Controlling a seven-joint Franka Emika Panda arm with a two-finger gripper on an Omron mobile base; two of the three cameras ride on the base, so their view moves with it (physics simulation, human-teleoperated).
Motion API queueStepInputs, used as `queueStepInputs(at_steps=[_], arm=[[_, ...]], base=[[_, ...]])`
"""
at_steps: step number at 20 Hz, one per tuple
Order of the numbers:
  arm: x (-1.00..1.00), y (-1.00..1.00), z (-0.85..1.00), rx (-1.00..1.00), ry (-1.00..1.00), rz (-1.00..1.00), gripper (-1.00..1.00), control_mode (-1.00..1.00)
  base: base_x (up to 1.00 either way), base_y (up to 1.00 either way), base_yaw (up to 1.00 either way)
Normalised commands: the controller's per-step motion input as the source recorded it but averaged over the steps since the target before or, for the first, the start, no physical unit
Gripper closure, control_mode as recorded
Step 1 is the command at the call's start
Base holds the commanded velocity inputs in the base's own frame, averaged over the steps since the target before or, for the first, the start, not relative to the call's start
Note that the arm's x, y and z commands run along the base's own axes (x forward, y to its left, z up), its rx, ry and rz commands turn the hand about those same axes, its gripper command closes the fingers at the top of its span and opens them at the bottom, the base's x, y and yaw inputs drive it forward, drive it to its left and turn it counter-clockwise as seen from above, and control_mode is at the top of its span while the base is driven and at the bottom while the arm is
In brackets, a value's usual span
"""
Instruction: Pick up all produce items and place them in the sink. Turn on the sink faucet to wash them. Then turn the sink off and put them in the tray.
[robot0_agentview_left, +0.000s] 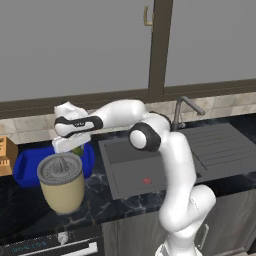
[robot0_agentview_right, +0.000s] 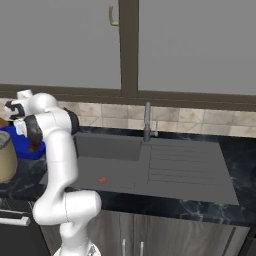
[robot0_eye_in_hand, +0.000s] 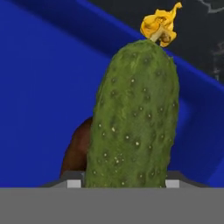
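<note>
My gripper (robot0_eye_in_hand: 123, 183) is shut on the green cucumber-like produce item (robot0_eye_in_hand: 133, 118), whose yellow tip points away from the hand. It hangs just above the blue tray (robot0_eye_in_hand: 39, 96). The brown-orange produce item (robot0_eye_in_hand: 76, 151) lies in the tray, partly hidden behind the cucumber. From the left base view the gripper (robot0_agentview_left: 67, 145) hovers over the tray (robot0_agentview_left: 22, 167), with a bit of green (robot0_agentview_left: 78, 150) showing below it. The dark grey sink (robot0_agentview_left: 130, 160) lies to the right, and the faucet (robot0_agentview_left: 182, 112) stands behind it with no water showing.
A beige cup with a grey juicer top (robot0_agentview_left: 61, 182) stands right in front of the tray. A small red spot (robot0_agentview_left: 146, 180) lies in the sink basin. The ribbed drainboard (robot0_agentview_left: 220, 145) extends right. A wooden block (robot0_agentview_left: 6, 155) sits at the far left.
</note>
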Motion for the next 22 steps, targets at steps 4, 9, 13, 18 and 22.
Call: queueStepInputs(at_steps=[4,9,13,18,22], arm=[[-0.86,-0.44,0.00,0.00,0.00,0.00,-1.00,-1.00],[-0.56,-0.42,0.11,0.03,-0.02,0.00,-1.00,-1.00],[-0.03,-0.15,0.14,0.01,0.00,0.00,-1.00,-1.00],[-0.01,-0.05,0.62,0.05,-0.01,0.00,-1.00,-1.00],[-0.06,-0.01,0.78,0.06,0.00,0.00,-1.00,-1.00]], base=[[0.00,0.00,0.00],[0.00,0.00,0.00],[0.00,0.00,0.00],[0.00,0.00,0.00],[0.00,0.00,0.00]])
